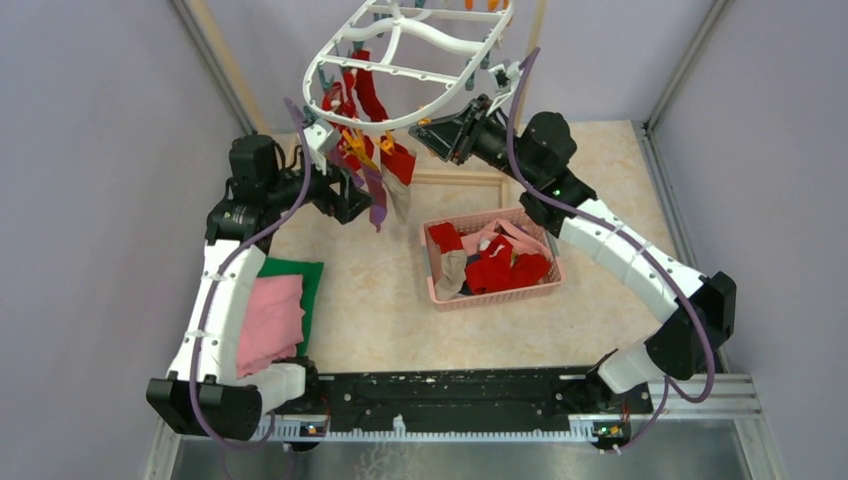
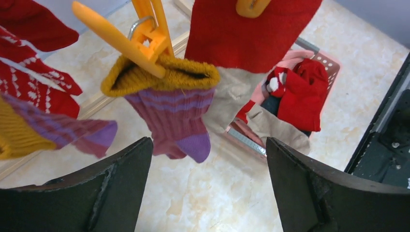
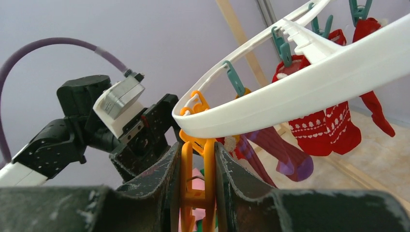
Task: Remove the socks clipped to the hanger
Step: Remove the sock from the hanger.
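The white oval hanger point(image 1: 400, 60) hangs tilted above the table's far side, with red socks point(image 1: 365, 95) and a purple-striped sock point(image 1: 377, 205) clipped under it. My right gripper point(image 3: 198, 150) is shut on an orange clip point(image 3: 197, 183) hanging from the hanger's rim point(image 3: 300, 92). My left gripper point(image 2: 209, 141) stands open just below a maroon, purple-toed sock with a yellow band point(image 2: 169, 111). That sock is held by another orange clip point(image 2: 145, 38). Nothing lies between the left fingers point(image 2: 121, 179). A red-and-beige sock point(image 2: 241, 34) hangs beside it.
A pink mesh basket point(image 1: 436, 292) holding several red and pale socks stands mid-table, below the right arm. Folded pink cloth point(image 1: 270, 320) on green cloth point(image 1: 305, 275) lies by the left arm. A wooden bar point(image 1: 460, 178) crosses the floor behind; grey walls close in on both sides.
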`<action>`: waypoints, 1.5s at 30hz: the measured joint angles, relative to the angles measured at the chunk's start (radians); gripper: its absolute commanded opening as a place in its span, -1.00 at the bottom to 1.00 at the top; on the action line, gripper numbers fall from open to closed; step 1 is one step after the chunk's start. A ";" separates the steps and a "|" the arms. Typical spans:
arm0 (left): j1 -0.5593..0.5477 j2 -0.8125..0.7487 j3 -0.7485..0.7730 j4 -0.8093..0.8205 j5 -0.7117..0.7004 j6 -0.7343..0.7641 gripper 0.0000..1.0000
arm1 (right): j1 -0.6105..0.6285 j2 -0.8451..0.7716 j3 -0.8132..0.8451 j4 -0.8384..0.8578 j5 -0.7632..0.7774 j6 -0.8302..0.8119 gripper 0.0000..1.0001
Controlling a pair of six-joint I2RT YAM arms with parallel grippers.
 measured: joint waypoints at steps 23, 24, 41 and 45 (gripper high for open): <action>0.006 0.067 -0.050 0.301 0.101 -0.208 -1.00 | -0.001 -0.033 -0.105 0.014 -0.074 -0.052 0.28; 0.006 0.067 -0.050 0.302 0.104 -0.209 -1.00 | -0.001 -0.033 -0.105 0.013 -0.075 -0.057 0.33; 0.006 0.070 -0.043 0.320 0.129 -0.209 -1.00 | 0.142 0.040 -0.259 0.154 0.088 -0.310 0.97; 0.006 0.088 0.006 0.300 0.115 -0.184 -1.00 | 0.203 0.238 -0.148 0.198 0.169 -0.418 0.97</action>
